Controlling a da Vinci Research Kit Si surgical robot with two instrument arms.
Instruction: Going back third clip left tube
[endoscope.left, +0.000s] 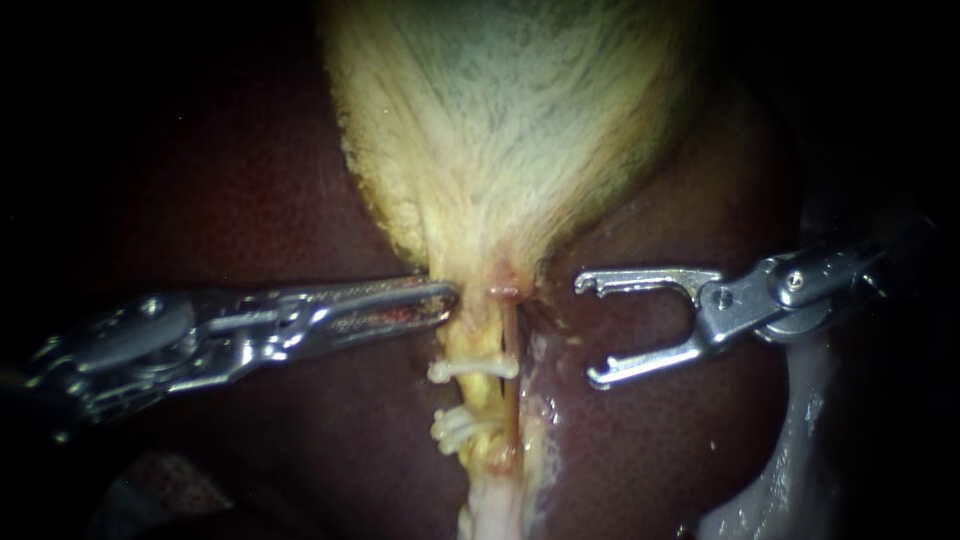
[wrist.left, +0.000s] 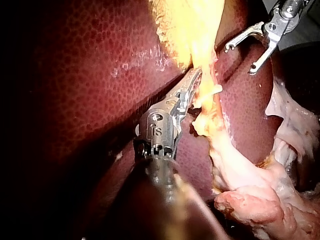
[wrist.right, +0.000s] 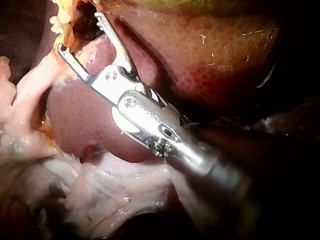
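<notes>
Right instrument (endoscope.left: 588, 330): jaws wide open, empty. Tube (endoscope.left: 482, 335) lies at its 9 o'clock, running 12-to-6, clips (endoscope.left: 470, 370) on. Retreat likely toward 3 o'clock.

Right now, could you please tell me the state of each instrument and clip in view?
left instrument: pincer shut on the narrow end of the gallbladder.
right instrument: pincer open, holding nothing.
upper clip: closed across the tube.
lower clips: closed on the same tube, bunched together.
</notes>
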